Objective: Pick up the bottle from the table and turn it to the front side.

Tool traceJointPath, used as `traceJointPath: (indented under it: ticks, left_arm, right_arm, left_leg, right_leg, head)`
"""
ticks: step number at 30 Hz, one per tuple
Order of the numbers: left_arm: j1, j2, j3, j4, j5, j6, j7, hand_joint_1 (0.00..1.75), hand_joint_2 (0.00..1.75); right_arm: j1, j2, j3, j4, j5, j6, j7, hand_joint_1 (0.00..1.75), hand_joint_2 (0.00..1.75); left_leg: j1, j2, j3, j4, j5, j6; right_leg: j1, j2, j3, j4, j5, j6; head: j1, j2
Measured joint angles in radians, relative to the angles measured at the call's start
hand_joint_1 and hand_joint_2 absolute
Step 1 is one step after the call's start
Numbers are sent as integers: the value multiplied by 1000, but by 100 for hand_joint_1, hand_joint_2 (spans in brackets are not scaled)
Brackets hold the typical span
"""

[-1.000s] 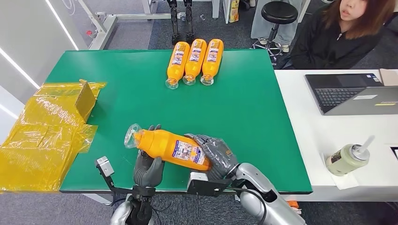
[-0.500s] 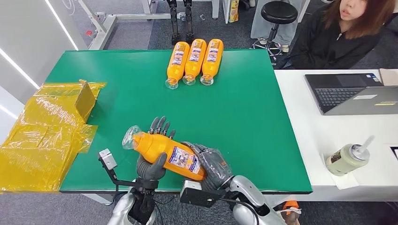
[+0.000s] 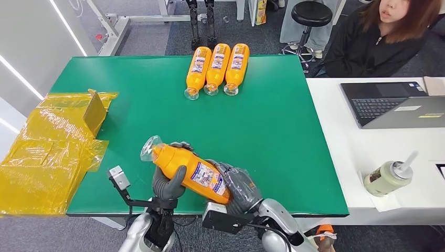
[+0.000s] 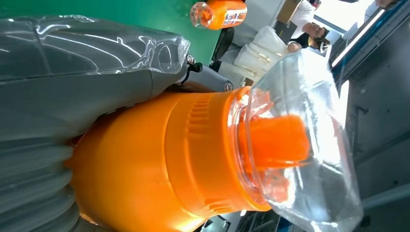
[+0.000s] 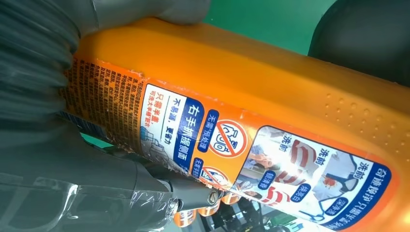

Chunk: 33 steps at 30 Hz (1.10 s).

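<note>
An orange bottle (image 3: 183,165) with a clear cap (image 3: 150,148) is lifted above the near edge of the green table (image 3: 273,136), lying aslant with the cap toward the far left. My left hand (image 3: 168,185) grips it near the neck, thumb in front and fingers curled over the top. My right hand (image 3: 239,184) holds the base end. The printed label (image 3: 207,177) faces up. In the left wrist view the bottle's shoulder (image 4: 169,159) and cap (image 4: 300,145) lie against my left hand (image 4: 53,101). In the right wrist view my right hand (image 5: 34,92) holds the label (image 5: 241,150) side.
Three more orange bottles (image 3: 218,68) lie side by side at the table's far edge. Crumpled yellow wrap with cardboard (image 3: 52,147) covers the left end. A white desk to the right carries a laptop (image 3: 393,105) and a cup with a straw (image 3: 391,177); a person (image 3: 388,37) sits behind it.
My left hand's fingers, spread behind the bottle half a second ago, have curled over it. The bottle has shifted slightly, still held at its base end by my right hand.
</note>
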Motion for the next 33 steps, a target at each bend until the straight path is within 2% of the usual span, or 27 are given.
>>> traceJointPath:
  ticks: [2,3,5,6,7,18,26,33]
  left_arm:
    - [0,0,0,0,1,-1,4,175,175]
    - [0,0,0,0,1,-2,7,175,175]
    - [-1,0,0,0,1,-6,9,175,175]
    - [-2,0,-1,0,1,-8,10,175,175]
    - [-3,0,-1,0,2,-10,11,175,175]
    - [-33,-1,-16,17,34,-23,30,175,175]
    - [-84,-1,-17,43,67,5,21,175,175]
    - [-109,0,-17,61,68,11,19,175,175]
  right_arm:
    - [7,0,-2,-5,5,2,0,158,175]
    - [11,0,-3,-8,7,3,2,125,175]
    - [20,0,-5,-17,14,5,8,45,175]
    - [25,0,-6,-23,19,7,13,11,175]
    - [30,0,-7,-29,24,9,17,1,175]
    - [92,3,-20,-116,80,-9,61,0,175]
    - [132,25,-34,-194,92,-62,2,0,175]
    - [150,31,-34,-227,95,-63,-4,0,175]
  left_leg:
    - [0,0,0,0,0,0]
    - [0,0,0,0,0,0]
    - [0,0,0,0,0,0]
    - [0,0,0,0,0,0]
    - [0,0,0,0,0,0]
    - [0,1,0,0,0,0]
    - [0,0,0,0,0,0]
    - [0,0,0,0,0,0]
  right_leg:
    - [0,0,0,0,0,0]
    - [0,0,0,0,0,0]
    - [0,0,0,0,0,0]
    - [0,0,0,0,0,0]
    - [0,0,0,0,0,0]
    - [0,0,0,0,0,0]
    - [0,0,0,0,0,0]
    - [0,0,0,0,0,0]
  head:
    - [0,0]
    - [0,0]
    - [0,0]
    - [0,0]
    - [0,0]
    - [0,0]
    - [0,0]
    - [0,0]
